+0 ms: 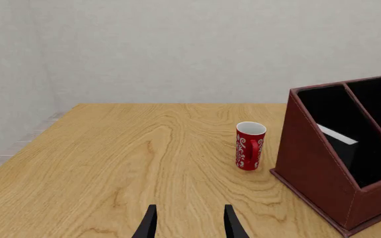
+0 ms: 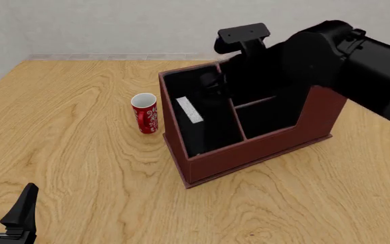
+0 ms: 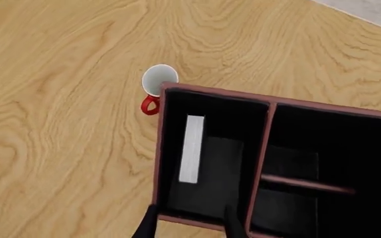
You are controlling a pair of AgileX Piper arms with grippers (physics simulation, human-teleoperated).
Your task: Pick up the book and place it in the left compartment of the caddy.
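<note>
Above the reddish-brown box caddy (image 2: 249, 152), the right gripper (image 3: 189, 224) hangs open-fingered over the thick black book (image 3: 192, 148); nothing shows readable writing.

I am looking at a light wooden table (image 2: 79, 152) with a fine grain. The reddish-brown caddy (image 2: 249, 152) is sitting directly on it, turned at an angle to the table's edges. A red-and-white mug (image 2: 144, 113) is standing upright on the wood just beside the caddy's left end wall, not touching it.
</note>
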